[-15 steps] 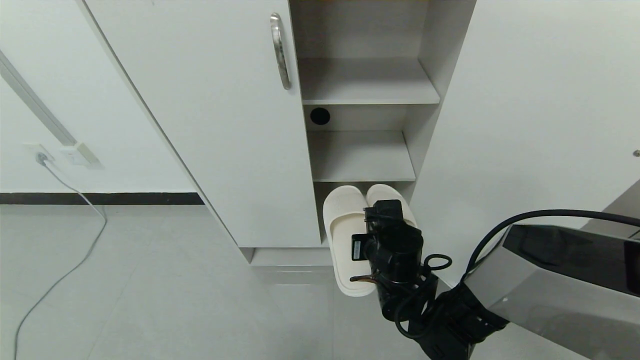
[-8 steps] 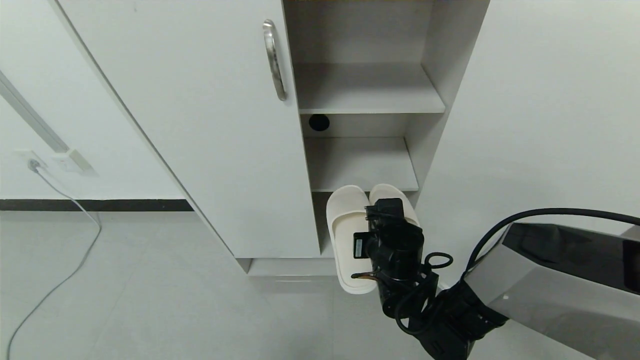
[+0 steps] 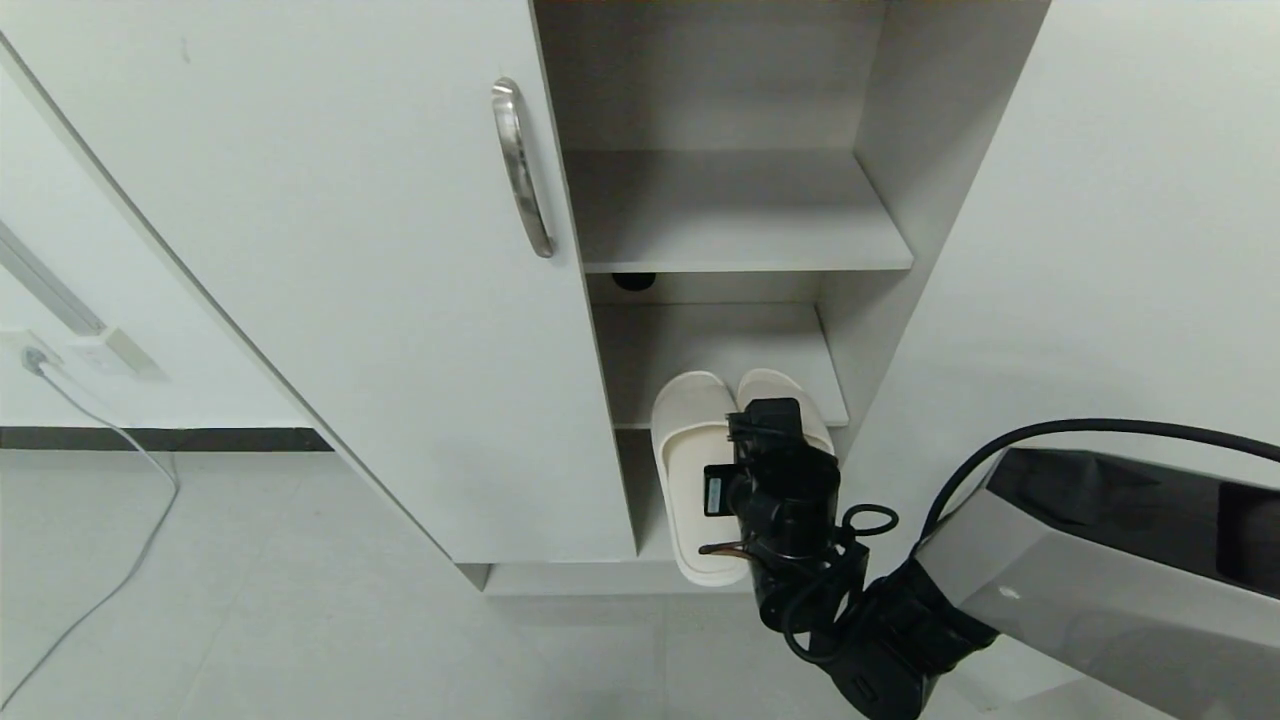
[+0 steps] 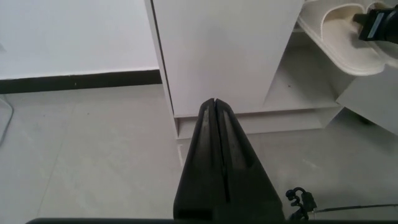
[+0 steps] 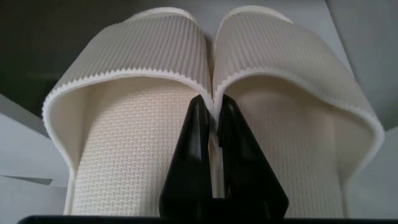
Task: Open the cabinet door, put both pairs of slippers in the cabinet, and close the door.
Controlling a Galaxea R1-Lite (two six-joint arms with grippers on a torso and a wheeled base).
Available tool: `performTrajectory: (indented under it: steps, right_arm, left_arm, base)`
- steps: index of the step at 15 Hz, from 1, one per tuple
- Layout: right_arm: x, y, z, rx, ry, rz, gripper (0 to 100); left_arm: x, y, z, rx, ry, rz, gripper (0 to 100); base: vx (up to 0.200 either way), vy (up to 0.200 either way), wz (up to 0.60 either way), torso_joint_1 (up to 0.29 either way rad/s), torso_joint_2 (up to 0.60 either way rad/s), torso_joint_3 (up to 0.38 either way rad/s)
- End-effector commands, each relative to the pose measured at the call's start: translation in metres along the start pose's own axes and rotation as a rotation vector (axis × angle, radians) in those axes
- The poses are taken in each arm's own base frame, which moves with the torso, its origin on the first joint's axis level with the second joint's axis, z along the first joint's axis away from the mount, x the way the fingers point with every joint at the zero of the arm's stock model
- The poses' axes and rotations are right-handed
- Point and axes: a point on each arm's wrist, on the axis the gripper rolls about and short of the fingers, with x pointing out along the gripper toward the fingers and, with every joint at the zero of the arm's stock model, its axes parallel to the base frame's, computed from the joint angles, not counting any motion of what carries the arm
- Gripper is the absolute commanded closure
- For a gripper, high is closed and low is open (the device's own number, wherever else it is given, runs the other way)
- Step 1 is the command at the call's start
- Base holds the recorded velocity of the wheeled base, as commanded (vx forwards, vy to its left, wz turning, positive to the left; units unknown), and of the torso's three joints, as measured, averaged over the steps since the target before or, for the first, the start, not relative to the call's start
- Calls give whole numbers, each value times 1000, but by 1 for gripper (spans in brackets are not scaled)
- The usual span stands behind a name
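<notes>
1. Clearly the whole head view has shifted, so it is the camera that moved. The cabinet point(image 3: 940, 150) now looks nearer and lower than a second ago.
2. The slippers point(image 3: 692, 470) keep almost the same place in front of the robot. Against the cabinet, though, their toes were before the bottom compartment point(image 3: 640, 500), and now they overlap the front edge of the lower shelf point(image 3: 720, 345).
3. I judge that the robot is bringing the pair up to the opening. The door point(image 3: 350, 250) stands wide open to the right of the opening, so the first step is done and the placing is near.
4. The right gripper point(image 5: 213, 102) carries the pair in the air, just before the opening. Its fingers point(image 5: 198, 134) pinch the two inner walls where the slippers touch each other.
5. The left gripper point(image 4: 214, 106) hangs over the floor point(image 3: 250, 620) before the cabinet's base. Its fingers are pressed together and hold nothing.
6. The slippers lie side by side, soles down and openings up. Their toes point into the cabinet and their heels toward the robot.
7. Their long axis runs from the robot straight into the opening, along the depth of the shelf. To my eye the pair is about level, and it fits between the closed left door's edge and the cabinet's right wall.
8. Which shelf is meant I cannot tell. The toes are closest to the lower one.
</notes>
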Motion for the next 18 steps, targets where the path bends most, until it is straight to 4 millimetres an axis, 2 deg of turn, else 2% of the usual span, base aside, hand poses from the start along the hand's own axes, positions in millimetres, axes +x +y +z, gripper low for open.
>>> performTrajectory:
  steps: [1, 4, 6, 11, 15, 18]
  right_arm:
    - [8, 0, -6, -1, 0, -10, 100]
    - [42, -14, -9, 7, -10, -81, 100]
    - [62, -18, -3, 21, -32, -114, 100]
    - [82, -2, 30, 18, -27, -85, 100]
    - [96, -1, 47, 17, -26, -48, 100]
    - [115, -3, 51, 17, -30, -72, 100]
  left_arm:
    - [0, 0, 0, 0, 2, 0, 100]
    - [0, 0, 0, 0, 2, 0, 100]
    - [0, 0, 0, 0, 2, 0, 100]
    - [0, 0, 0, 0, 2, 0, 100]
    - [0, 0, 0, 0, 2, 0, 100]
    - [0, 0, 0, 0, 2, 0, 100]
  base:
    - [0, 0, 0, 0, 0, 0]
    - [0, 0, 0, 0, 0, 0]
    - [0, 0, 0, 0, 0, 0]
    - [0, 0, 0, 0, 0, 0]
    - [0, 0, 0, 0, 0, 0]
    - [0, 0, 0, 0, 0, 0]
